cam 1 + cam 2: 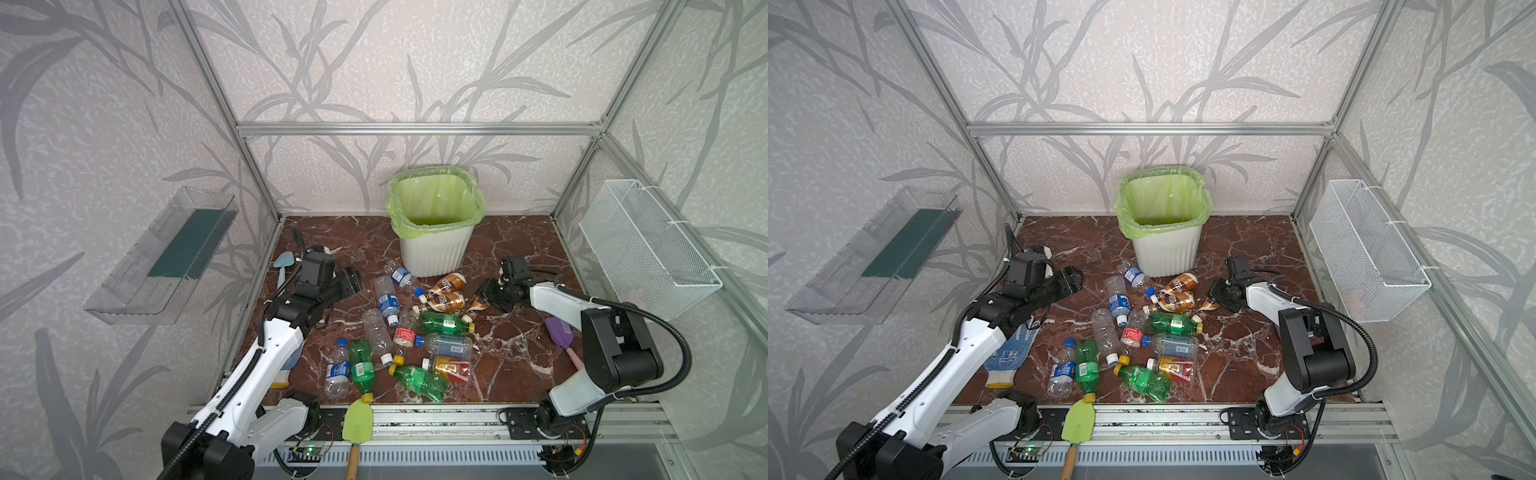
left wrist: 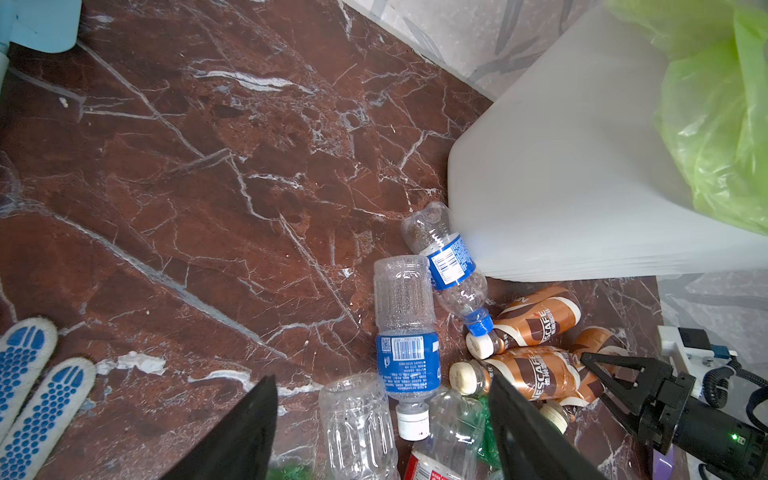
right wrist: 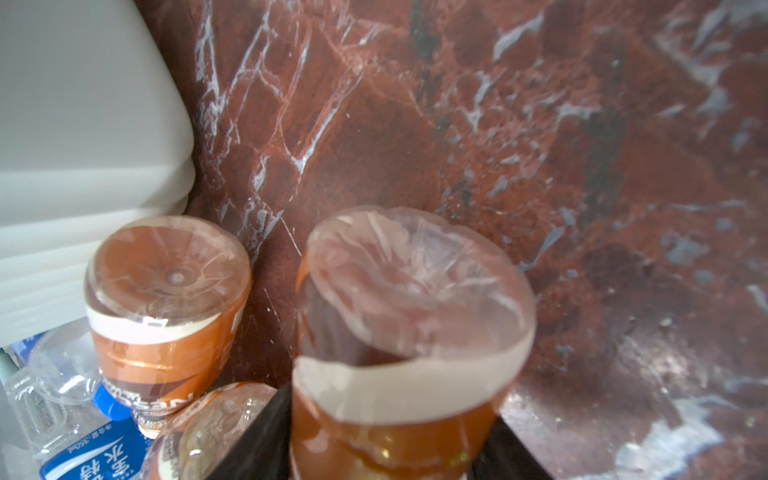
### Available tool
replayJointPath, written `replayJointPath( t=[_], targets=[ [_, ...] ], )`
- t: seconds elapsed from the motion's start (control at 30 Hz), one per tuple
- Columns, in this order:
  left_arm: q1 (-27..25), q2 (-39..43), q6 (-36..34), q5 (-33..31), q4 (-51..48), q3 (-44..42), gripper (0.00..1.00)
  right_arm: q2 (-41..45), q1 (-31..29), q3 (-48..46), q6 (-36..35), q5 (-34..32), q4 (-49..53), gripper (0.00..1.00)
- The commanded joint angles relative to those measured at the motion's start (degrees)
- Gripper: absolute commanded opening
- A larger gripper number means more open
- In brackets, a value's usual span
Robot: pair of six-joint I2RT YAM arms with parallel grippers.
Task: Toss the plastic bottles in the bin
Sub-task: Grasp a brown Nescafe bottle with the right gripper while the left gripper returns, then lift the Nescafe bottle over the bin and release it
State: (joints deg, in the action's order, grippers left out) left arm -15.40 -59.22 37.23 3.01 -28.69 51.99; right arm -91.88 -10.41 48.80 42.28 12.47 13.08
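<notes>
In the right wrist view we see the right gripper [image 3: 386, 440] closing on a brown-and-white coffee bottle [image 3: 411, 316], one black finger [image 3: 257, 440] at each side of its wrap and its clear base pointing away from the camera. In a top view that bottle [image 1: 478, 302] lies at the right edge of the pile of plastic bottles [image 1: 409, 332] on the marble-patterned table [image 1: 515, 345], just in front of the bin [image 1: 434, 232], which stands upright at the back with its green bag [image 1: 395, 199] folded over the rim. Our left gripper [image 2: 382, 432] hovers with its fingers [image 2: 245, 432] spread wide and nothing between them, above a clear bottle with a blue label [image 2: 407, 332].
</notes>
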Motion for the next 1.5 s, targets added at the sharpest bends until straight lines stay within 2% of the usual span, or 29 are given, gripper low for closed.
replayJointPath(
  t=[0.0,0.43,0.67,0.83,1.0,1.17,1.3,1.4,1.47],
  targets=[
    [0.3,0.3,0.7,-0.2,0.2,-0.3,0.79,2.8,0.5,-0.2,-0.3,-1.1,0.4,0.58],
    [0.2,-0.1,1.6,0.4,0.2,-0.3,0.79,22.8,1.6,-2.5,-4.5,-4.7,10.0,0.58],
    [0.3,-1.1,2.4,1.8,-0.3,0.4,0.79,34.0,1.0,-4.2,-5.3,-0.8,13.8,0.58],
    [0.3,-2.3,2.1,3.1,-1.6,1.7,0.79,40.1,-3.6,-5.6,-5.4,-1.4,15.8,0.58],
    [0.3,-2.4,2.1,3.5,-1.8,2.0,0.79,42.9,-7.3,-4.2,-4.9,-2.7,13.5,0.57],
    [0.3,-2.3,2.7,3.6,-1.8,2.5,0.79,39.4,-9.4,9.4,-5.4,-2.6,8.5,0.57],
    [0.3,-2.0,4.1,4.1,-2.4,4.1,0.79,26.4,-14.5,31.2,-9.2,-5.8,4.1,0.58],
    [0.3,-1.2,3.8,3.9,-3.8,6.1,0.79,14.2,-15.6,48.4,-9.6,-7.6,5.2,0.67],
    [0.3,-0.2,3.4,3.0,-4.4,7.0,0.79,6.6,-15.4,58.2,-9.8,-8.4,9.8,0.80]
  ],
)
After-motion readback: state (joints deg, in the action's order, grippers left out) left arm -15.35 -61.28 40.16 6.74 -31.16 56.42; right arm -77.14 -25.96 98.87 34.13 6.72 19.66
